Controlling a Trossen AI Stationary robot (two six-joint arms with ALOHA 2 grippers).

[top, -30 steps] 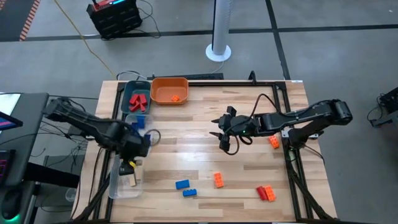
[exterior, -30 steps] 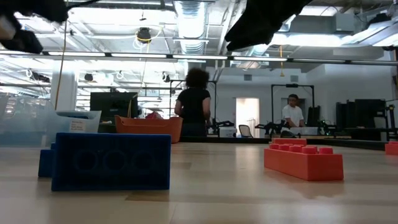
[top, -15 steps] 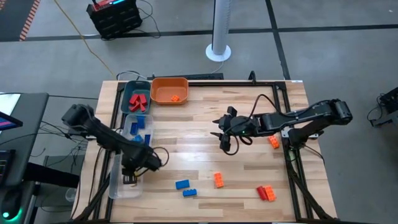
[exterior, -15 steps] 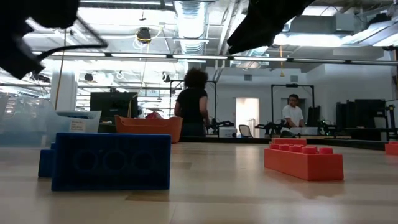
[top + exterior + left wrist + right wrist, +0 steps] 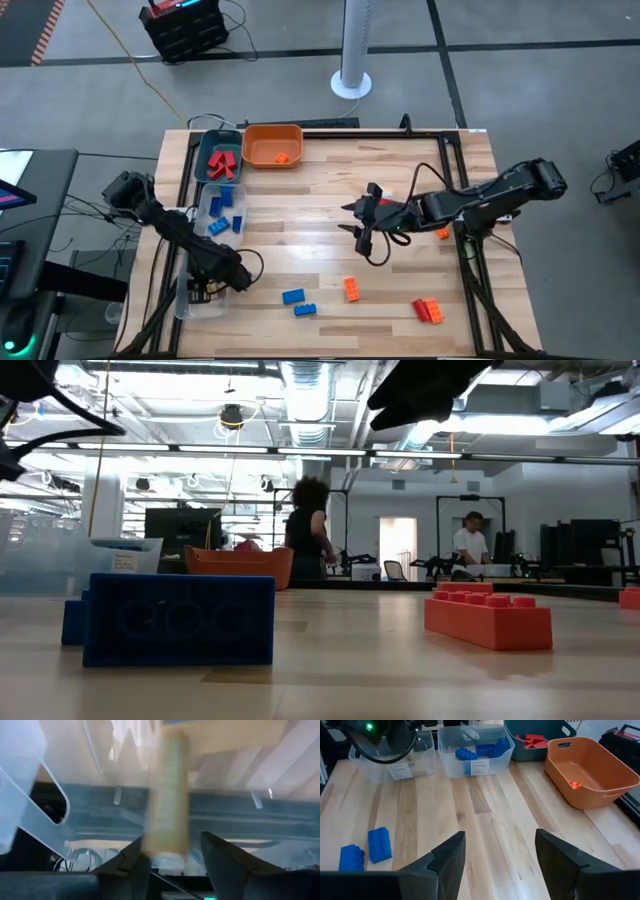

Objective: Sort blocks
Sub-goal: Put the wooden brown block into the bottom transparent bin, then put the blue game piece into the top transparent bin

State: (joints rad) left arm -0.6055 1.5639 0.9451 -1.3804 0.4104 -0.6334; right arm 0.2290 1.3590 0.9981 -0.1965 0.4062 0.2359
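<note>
My left gripper (image 5: 212, 284) hangs over the near clear tray (image 5: 186, 300) at the table's left edge. In its wrist view the open fingers (image 5: 175, 865) frame a blurred tan wooden block (image 5: 167, 795) just past their tips, above the tray's clear wall. My right gripper (image 5: 360, 226) hovers open and empty over mid-table (image 5: 495, 865). Loose blocks lie near the front edge: two blue (image 5: 292, 296) (image 5: 379, 844), one orange (image 5: 351, 289), a red and orange pair (image 5: 430, 310). Another orange block (image 5: 440, 232) lies by the right arm. My left gripper: the tan block's near end (image 5: 165, 851) shows beside one fingertip (image 5: 135, 862), smeared by motion. I cannot tell whether the finger still touches it. The other finger stands apart from it.
Along the left side stand a teal tray (image 5: 205, 150) with red blocks, an orange tray (image 5: 262, 133) with one orange block (image 5: 282, 157), and a second clear tray (image 5: 206, 200) with blue blocks. The low view shows a blue block (image 5: 180, 618) and an orange one (image 5: 488, 618) close up. People stand in the room behind.
My left gripper has moved lower over the near clear tray. My right gripper has shifted slightly toward the near edge. The loose blocks have stayed where they were.
</note>
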